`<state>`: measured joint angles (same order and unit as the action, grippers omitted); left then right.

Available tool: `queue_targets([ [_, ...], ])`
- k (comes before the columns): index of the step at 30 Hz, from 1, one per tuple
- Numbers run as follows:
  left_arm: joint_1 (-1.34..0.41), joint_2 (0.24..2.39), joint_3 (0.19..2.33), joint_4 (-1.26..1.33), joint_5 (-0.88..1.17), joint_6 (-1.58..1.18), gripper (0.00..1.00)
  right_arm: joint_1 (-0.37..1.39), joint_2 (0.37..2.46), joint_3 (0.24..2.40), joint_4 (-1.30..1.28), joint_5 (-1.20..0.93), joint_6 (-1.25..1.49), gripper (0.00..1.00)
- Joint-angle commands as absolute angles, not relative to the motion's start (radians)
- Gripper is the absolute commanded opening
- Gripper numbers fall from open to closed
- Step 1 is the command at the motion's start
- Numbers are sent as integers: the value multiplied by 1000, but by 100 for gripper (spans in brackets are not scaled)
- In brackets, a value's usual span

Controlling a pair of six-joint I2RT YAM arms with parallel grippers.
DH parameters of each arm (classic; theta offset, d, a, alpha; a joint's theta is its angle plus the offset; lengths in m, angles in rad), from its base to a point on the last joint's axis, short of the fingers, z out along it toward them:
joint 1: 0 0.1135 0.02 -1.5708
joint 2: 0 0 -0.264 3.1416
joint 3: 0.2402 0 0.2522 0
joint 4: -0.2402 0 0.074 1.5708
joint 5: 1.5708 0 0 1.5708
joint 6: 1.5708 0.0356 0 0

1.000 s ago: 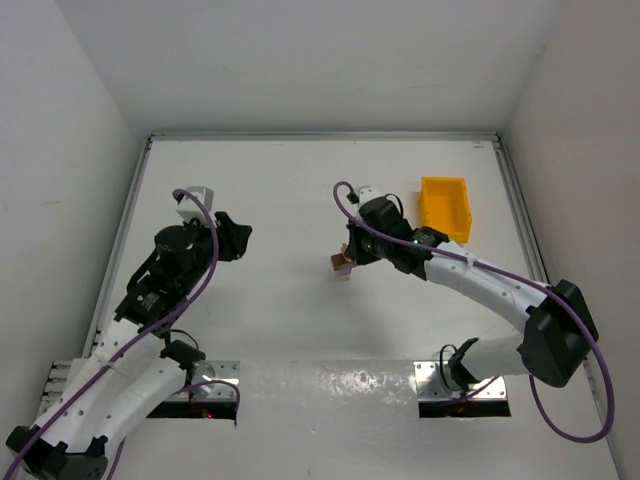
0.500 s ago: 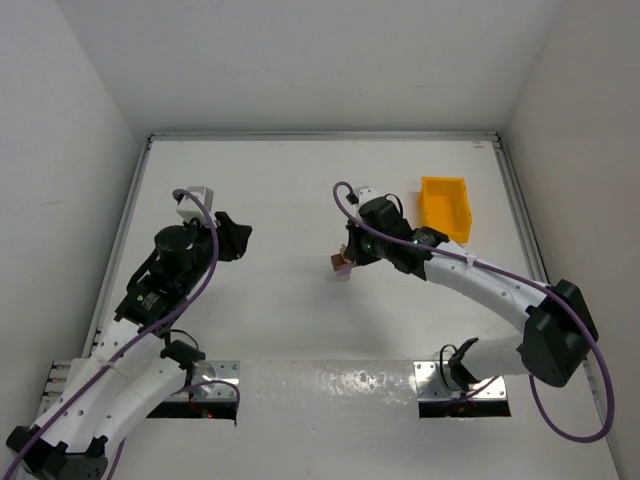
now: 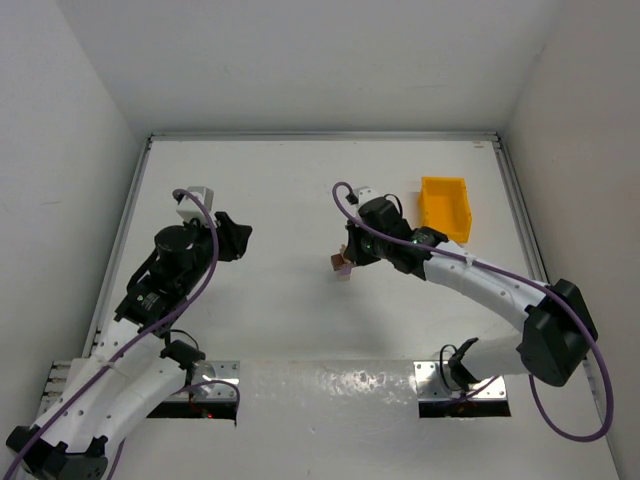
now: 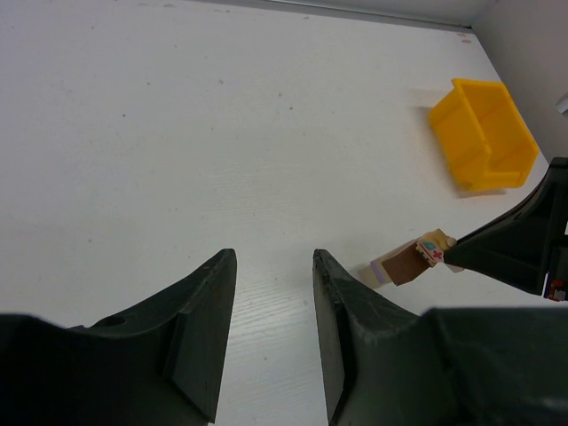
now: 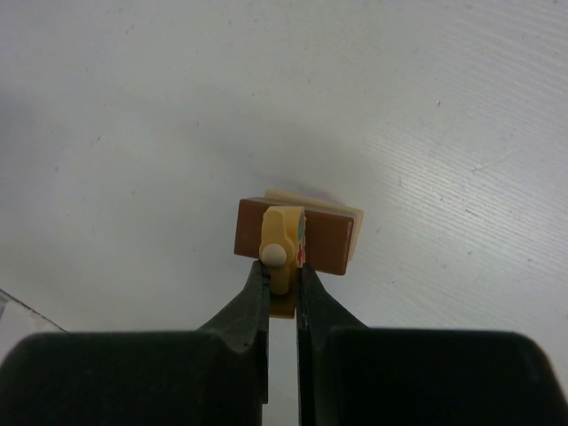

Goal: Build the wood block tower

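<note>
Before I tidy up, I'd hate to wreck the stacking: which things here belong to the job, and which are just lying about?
Job: small pale tan wooden block in the right gripper; dark reddish-brown wooden block; pale wooden block beneath it.
Lying about: yellow plastic bin.

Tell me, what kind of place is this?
Probably a robot test booth: a white table boxed in by white walls, a left arm and right arm bolted at its edge, a yellow bin and wooden blocks on it.
</note>
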<state>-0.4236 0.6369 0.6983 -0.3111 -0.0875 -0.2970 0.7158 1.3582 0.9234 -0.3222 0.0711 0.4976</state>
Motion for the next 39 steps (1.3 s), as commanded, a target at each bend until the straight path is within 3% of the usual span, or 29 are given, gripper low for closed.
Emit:
queue_targets([
  [1,-411,634,699,-268,-78,-299,37,722,1368,917,-293,66,506,7],
  [12,-411,630,698,-270,-80,-298,37,723,1371,916,-285,61,506,9],
  [39,-411,627,696,-270,-78,-304,37,730,1353,908,-265,64,511,34],
])
